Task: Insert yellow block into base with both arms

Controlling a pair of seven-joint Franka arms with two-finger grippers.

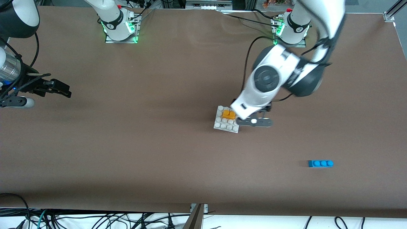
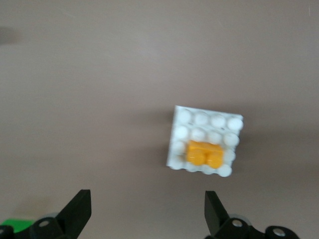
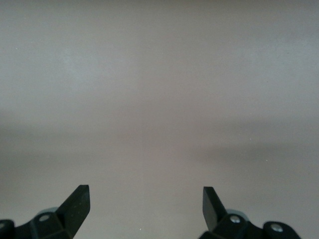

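Observation:
The white studded base (image 1: 222, 124) lies mid-table. On its studs sits the yellow block (image 1: 228, 114), near the edge farthest from the front camera. In the left wrist view the base (image 2: 207, 122) and the yellow block (image 2: 204, 153) show apart from the fingers. My left gripper (image 2: 148, 209) hangs open and empty over the table beside the base, toward the left arm's end; the left arm's wrist (image 1: 254, 105) hides it from the front. My right gripper (image 1: 62, 90) waits open at the right arm's end, and from the right wrist this gripper (image 3: 146, 206) shows over bare table.
A blue three-stud brick (image 1: 320, 163) lies nearer the front camera, toward the left arm's end. A sliver of something green (image 2: 15, 225) shows at the edge of the left wrist view. Brown cloth covers the table (image 1: 143, 143).

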